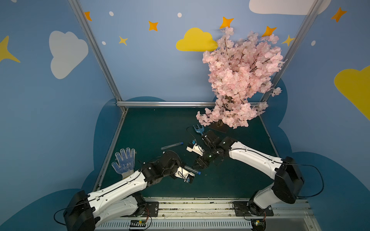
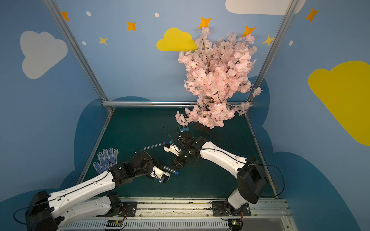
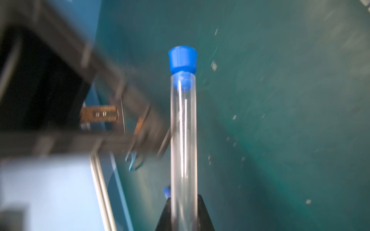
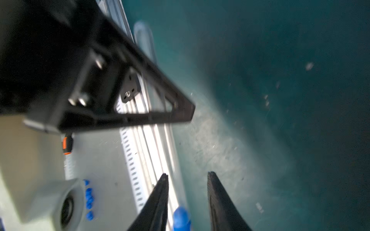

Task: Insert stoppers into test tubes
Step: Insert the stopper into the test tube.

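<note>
While the left gripper [image 3: 184, 202] is clamped shut on a test tube [image 3: 183, 130], that tube is held over the green mat [image 1: 230, 180] near the front middle, and a blue stopper [image 3: 182, 60] is seated in its mouth. The right gripper [image 4: 187, 176] is seen with its fingers parted and nothing clasped; the stopper's blue end shows between them, though contact cannot be judged. A second test tube [image 1: 170, 146], plugged by a second stopper [image 1: 181, 143], is laid flat on the mat farther back.
</note>
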### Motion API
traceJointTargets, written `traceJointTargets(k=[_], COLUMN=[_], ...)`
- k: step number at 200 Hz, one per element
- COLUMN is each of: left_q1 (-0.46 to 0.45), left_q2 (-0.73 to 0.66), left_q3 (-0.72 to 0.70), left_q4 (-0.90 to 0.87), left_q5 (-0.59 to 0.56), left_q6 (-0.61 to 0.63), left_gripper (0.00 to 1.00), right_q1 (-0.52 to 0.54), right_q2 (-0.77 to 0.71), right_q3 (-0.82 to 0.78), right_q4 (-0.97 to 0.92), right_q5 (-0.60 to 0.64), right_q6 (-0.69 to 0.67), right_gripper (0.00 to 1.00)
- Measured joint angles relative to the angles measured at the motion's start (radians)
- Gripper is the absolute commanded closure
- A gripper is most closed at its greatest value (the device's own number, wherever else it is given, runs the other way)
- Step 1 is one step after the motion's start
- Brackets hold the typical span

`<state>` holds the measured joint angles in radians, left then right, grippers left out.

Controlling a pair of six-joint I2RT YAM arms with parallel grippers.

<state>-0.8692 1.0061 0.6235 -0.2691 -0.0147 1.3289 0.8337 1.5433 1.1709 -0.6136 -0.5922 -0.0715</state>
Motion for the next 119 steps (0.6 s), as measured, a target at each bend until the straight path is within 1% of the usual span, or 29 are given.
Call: traceJointTargets(k=[24,40,59,75,103,119], left_q1=[0.005,0.013,0.027,0.048,0.123,0.16], left_q2=[0.0,0.002,0.006,0.006,0.005,0.004], left_q3=[-0.006,-0.013,-0.019,-0.027,-0.028,-0.028], left_q4=[0.002,0.008,0.013,0.025,0.068,0.105], left_q5=[0.043,0.055,0.07,0.085,0.125,0.139], left_q6=[0.003,0.002,-0.012,-0.048,-0.186,-0.276], left_gripper=[0.98,0.98,0.98,0.98,0.98,0.98], right_q1=[-0.016,-0.026,-0.049,-0.097,-0.196,-0.219], right_q2=[-0.031,-0.047,-0.073,-0.127,-0.286,-0.361], right_q3=[0.0,0.0,-0.008,-0.04,-0.15,-0.196], right_q4=[0.094,0.122,0.149,0.174,0.21,0.201], right_q5=[0.001,0.001,0.006,0.018,0.088,0.118], right_q6=[0.008,0.014,0.038,0.079,0.191,0.271], right_gripper=[0.44,0.41,0.42,0.45,0.5,0.52])
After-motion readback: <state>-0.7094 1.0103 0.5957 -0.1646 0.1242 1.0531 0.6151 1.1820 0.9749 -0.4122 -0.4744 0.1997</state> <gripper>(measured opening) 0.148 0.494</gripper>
